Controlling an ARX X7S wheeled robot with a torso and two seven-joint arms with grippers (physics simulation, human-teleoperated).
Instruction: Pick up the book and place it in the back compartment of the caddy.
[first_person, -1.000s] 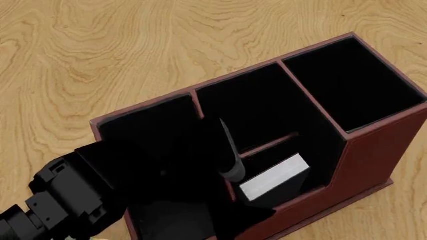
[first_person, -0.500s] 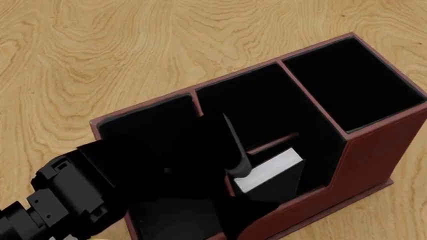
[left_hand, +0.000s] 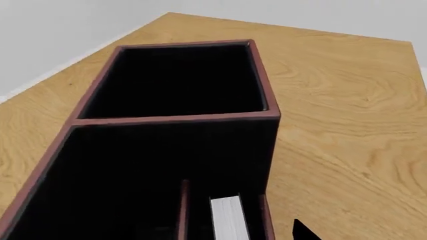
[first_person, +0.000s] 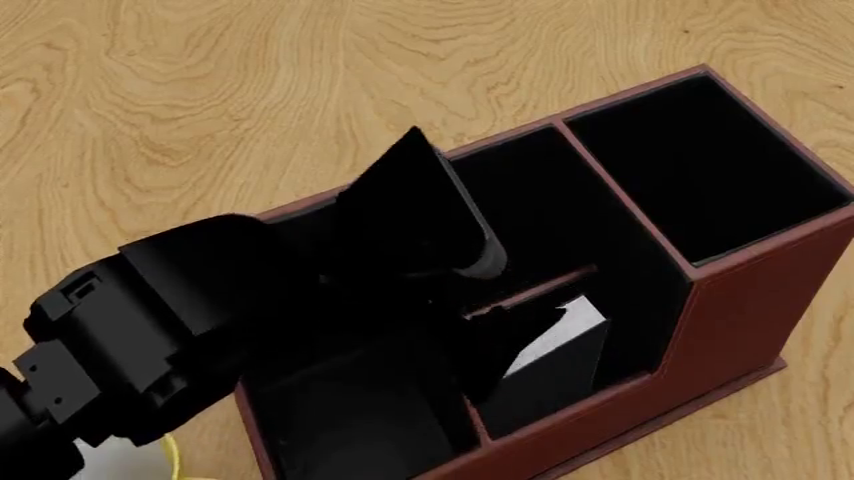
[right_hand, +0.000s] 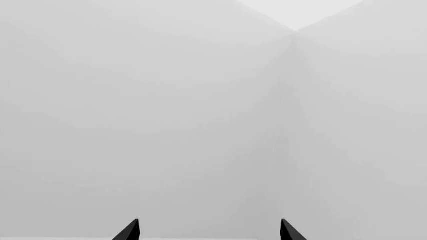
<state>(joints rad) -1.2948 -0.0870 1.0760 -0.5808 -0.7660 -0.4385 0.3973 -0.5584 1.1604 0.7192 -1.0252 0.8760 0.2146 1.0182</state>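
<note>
We see book (first_person: 558, 345) leaning in middle compartment (first_person: 587, 330) of caddy (first_person: 747, 300); left gripper (first_person: 461, 265) spread, empty, above; finger could snag divider, jolt caddy; right gripper (right_hand: 209, 231) wide, idle.

Left gripper (first_person: 461, 250) fingertips merge with the caddy's (first_person: 747, 300) black lining in head view, so jaw gap unreadable; the arm hides part of the caddy's left cells. Book (left_hand: 229, 220) cut off by frame edge in left wrist view, only white page edge visible. Right gripper (right_hand: 208, 231) shows just two finger tips at the picture's edge.
</note>
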